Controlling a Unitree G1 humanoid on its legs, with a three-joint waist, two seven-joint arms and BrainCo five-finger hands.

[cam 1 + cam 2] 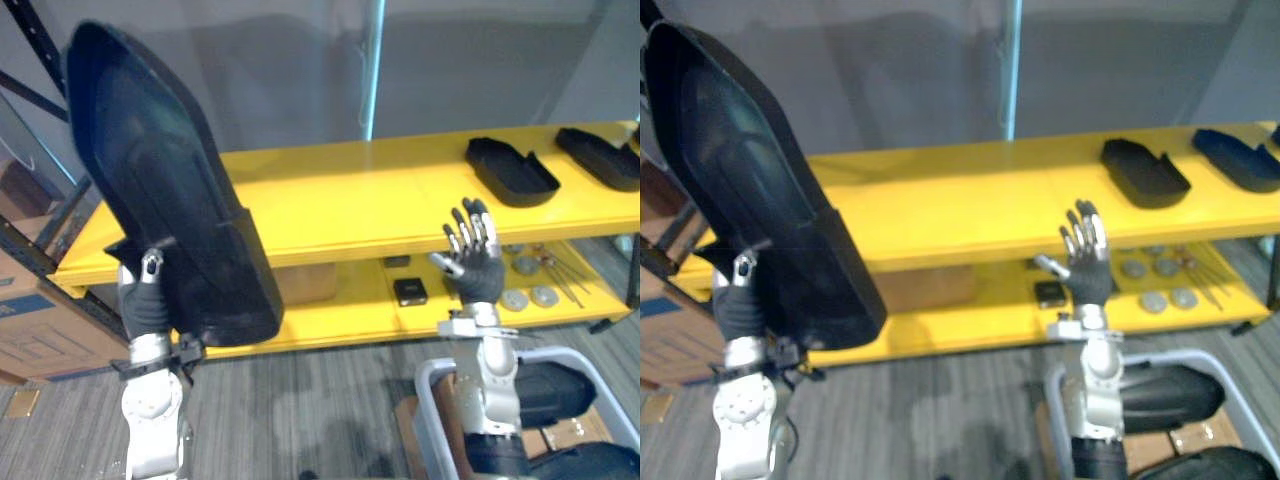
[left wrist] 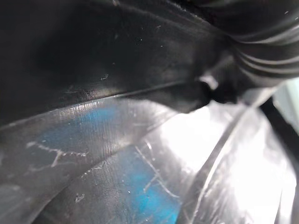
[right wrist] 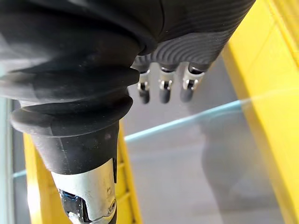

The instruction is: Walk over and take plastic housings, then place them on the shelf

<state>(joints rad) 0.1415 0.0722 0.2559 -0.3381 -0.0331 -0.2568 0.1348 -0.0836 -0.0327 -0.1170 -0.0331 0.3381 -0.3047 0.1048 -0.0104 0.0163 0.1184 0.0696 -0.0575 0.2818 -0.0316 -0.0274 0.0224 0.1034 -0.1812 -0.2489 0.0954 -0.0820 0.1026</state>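
While the left hand [image 1: 146, 300] stands raised at the left of the head views, it carries the large black moulded plastic housing [image 1: 170, 180] up on end, leaning left with its hollow side facing the camera. The thumb is clamped against the housing's lower edge and the fingers are tucked out of sight behind it. Up close in the left wrist view, that housing's scratched, glossy black surface [image 2: 117, 154] sits right against the hand. Over on the right, the right hand [image 1: 475, 270] is up with its palm turned away, fingers straight and fanned apart, holding nothing and touching nothing, hovering in front of the long yellow two-level shelf [image 1: 340, 200]. On the shelf's upper level, well to the right, lie three more black plastic housings, one nearer the middle [image 1: 510, 170] and two by the far right end [image 1: 600, 158], close together but not touching. Down on the lower level there's a small black box [image 1: 410, 291], a few round grey discs [image 1: 543, 295] and some thin metal rods [image 1: 565, 272] beside them. A brown cardboard box [image 1: 305, 282] sits further left under the upper board. At lower right, near the right arm, a pale grey bin [image 1: 428, 378] holds two more black housings [image 1: 550, 392]. Grey carpet floor [image 1: 300, 400] runs in front of the shelf.
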